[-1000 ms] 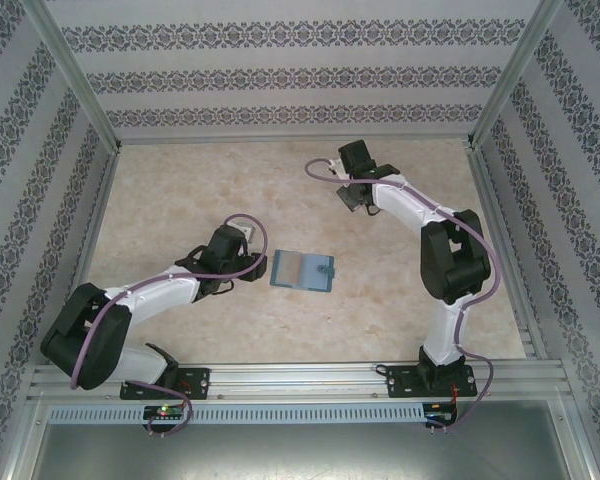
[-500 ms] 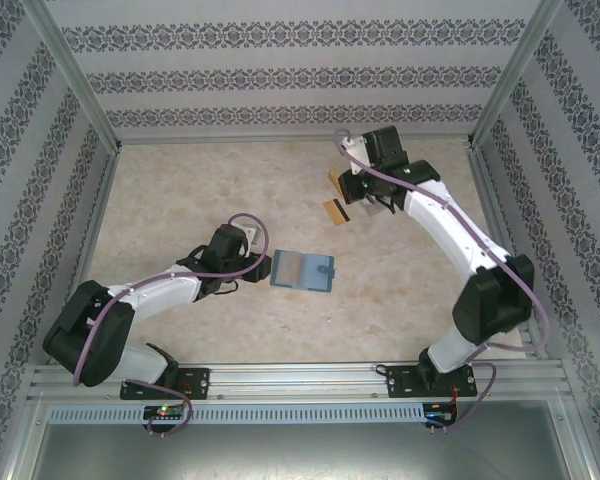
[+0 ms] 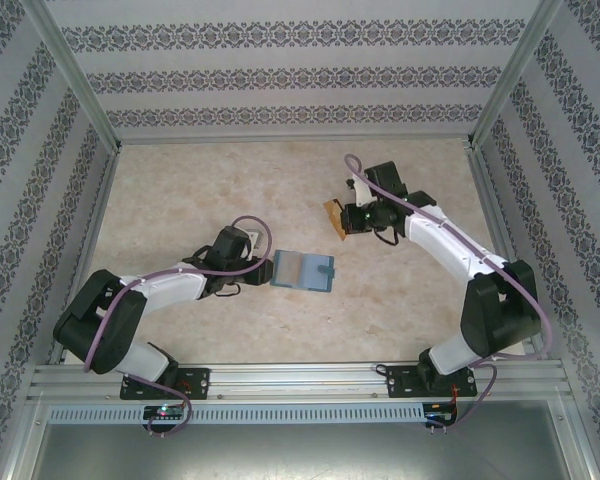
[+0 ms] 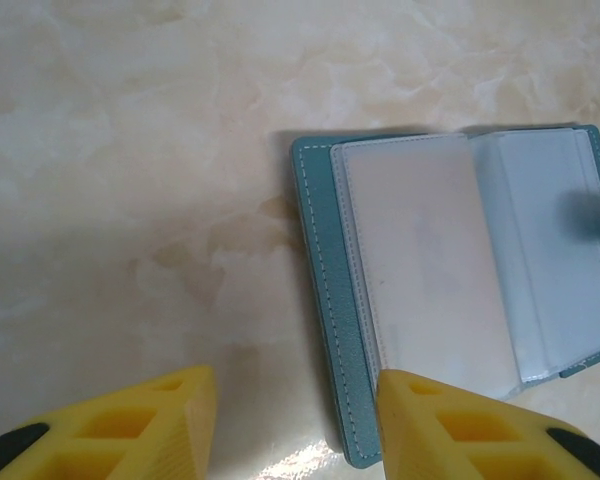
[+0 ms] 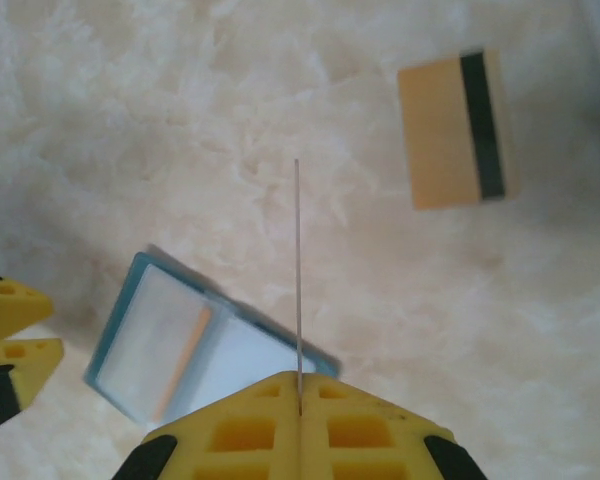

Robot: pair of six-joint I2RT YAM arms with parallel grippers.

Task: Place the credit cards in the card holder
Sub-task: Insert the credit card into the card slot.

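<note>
Right gripper (image 5: pixel 300 390) — jaws pinch thin plastic credit card (image 5: pixel 297 270) edge-on; square it with spread teal folding card holder (image 5: pixel 195 350), ahead-left. Left gripper (image 4: pixel 295 430) — jaws half-parted, empty.

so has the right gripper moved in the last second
Yes. The right gripper, pinching a card, has come toward the near edge, closer to the card holder, which has stayed put.
</note>
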